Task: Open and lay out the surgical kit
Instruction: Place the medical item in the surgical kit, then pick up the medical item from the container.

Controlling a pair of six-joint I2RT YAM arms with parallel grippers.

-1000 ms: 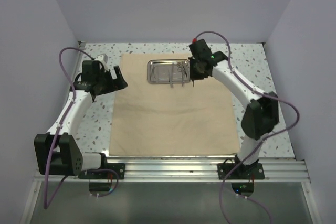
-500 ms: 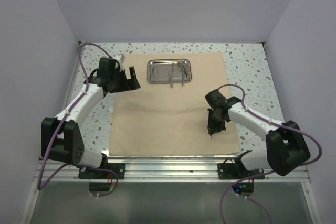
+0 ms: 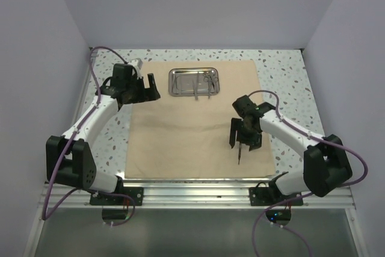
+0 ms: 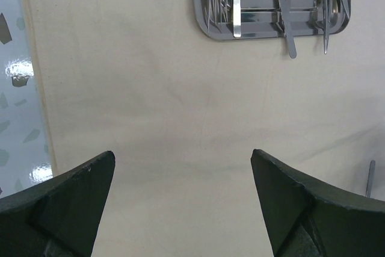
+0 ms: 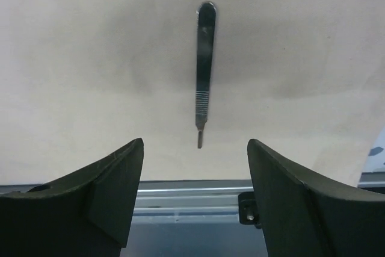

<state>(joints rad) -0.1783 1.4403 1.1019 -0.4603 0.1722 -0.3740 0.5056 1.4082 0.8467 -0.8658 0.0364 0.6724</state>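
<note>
Right pincer point(image 3: 245, 141) gapes over the scalpel handle point(image 5: 203, 70) lying on the cloth point(image 5: 84, 58), left pincer point(image 4: 181, 156) open too; lift straight, no nudging.

1 wrap point(image 3: 180, 136), 1 tray point(image 3: 171, 82), 1 instrument point(image 5: 203, 70) outside it.

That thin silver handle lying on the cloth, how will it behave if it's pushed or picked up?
The silver handle looks like rigid, flat metal, so it probably won't bend or roll. Its smooth finish may make it slippery to pinch. Lying flush on the beige cloth, a push might drag or wrinkle the fabric.
</note>
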